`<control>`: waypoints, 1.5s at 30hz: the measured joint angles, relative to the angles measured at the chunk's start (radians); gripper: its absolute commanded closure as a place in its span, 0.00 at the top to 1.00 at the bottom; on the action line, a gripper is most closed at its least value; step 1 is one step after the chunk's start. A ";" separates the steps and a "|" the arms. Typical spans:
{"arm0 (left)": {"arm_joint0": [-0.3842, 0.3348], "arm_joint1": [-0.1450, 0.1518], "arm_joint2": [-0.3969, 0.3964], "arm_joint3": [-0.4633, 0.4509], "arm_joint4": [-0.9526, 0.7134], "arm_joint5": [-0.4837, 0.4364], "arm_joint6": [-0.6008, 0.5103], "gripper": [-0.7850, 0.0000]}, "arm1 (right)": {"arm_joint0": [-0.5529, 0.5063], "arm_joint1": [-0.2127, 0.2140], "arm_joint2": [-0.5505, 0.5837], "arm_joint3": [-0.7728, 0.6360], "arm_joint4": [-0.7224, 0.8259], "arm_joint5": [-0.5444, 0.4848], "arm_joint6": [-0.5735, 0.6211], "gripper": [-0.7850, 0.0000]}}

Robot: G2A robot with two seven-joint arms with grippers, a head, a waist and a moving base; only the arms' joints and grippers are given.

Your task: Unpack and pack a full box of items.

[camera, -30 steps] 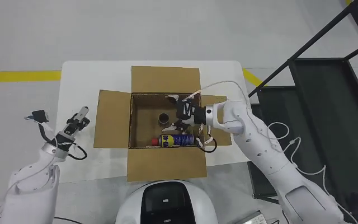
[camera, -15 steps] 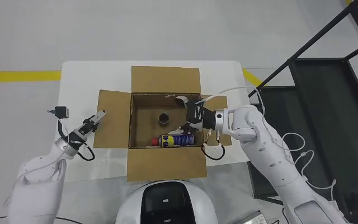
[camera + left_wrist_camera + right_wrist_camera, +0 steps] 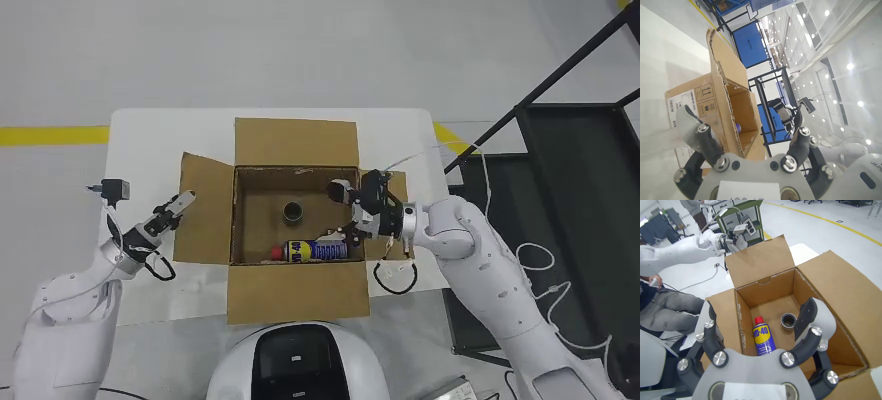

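Observation:
An open cardboard box (image 3: 296, 142) stands mid-table with its flaps spread. Inside it lie a blue and yellow spray can (image 3: 317, 248) (image 3: 763, 339) on its side by the near wall, and a dark short ring (image 3: 292, 211) (image 3: 788, 322) upright on the floor. My right gripper (image 3: 345, 212) (image 3: 757, 315) hangs open and empty above the box's right wall, facing in. My left gripper (image 3: 180, 203) (image 3: 743, 117) is open and empty over the box's left flap (image 3: 723, 62). A bit of the can (image 3: 738, 127) shows past that flap.
The white table (image 3: 400, 130) has bare room to the left and right of the box. A black metal rack (image 3: 560, 200) stands just right of the table. A yellow line (image 3: 50, 135) crosses the floor at left.
My right gripper has drawn back from inside the box to its right wall, still empty. My left gripper has moved right, from off the box to over the left flap.

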 measured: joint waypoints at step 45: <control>-0.112 -0.010 0.272 0.021 0.192 -0.004 0.093 1.00 | -0.154 0.079 0.243 0.468 0.566 -0.011 0.098 1.00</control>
